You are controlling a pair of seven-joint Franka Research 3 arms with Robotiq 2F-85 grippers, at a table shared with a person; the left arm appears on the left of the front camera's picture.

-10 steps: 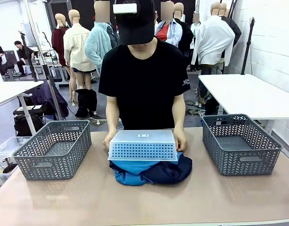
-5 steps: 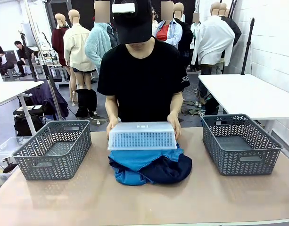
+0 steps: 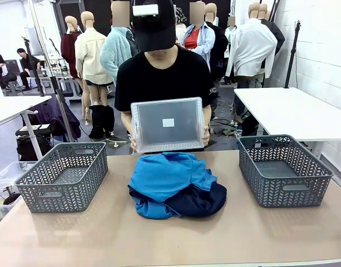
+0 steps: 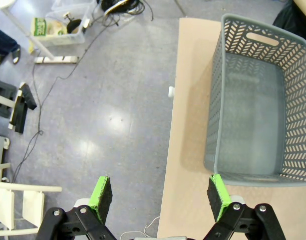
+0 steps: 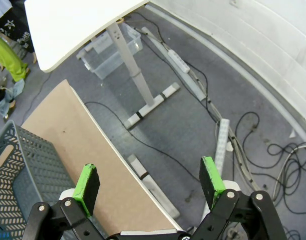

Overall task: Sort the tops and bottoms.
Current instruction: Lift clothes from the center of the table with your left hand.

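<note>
Okay, both grippers are wide open and empty. The left gripper point(image 4: 160, 196) has a grey basket point(image 4: 292, 100) just ahead of it, and the right gripper point(image 5: 149, 182) hangs beside the other basket point(image 5: 15, 165). The tops point(image 3: 167, 175) lie heaped on the bottoms point(image 3: 199, 203), well away from either. I'd pinch only the uppermost blue layer. Can't tell how many pieces are in there, the navy's mostly buried.

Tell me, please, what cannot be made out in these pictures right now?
Front view: how many tops and bottoms the heap holds; the upper blue top covers the rest.
Front view: white label on the person's clear bin; too small to read.
Left wrist view: one side of the left basket; cut by the right edge.
Right wrist view: most of the right basket; cut by the left edge.
</note>
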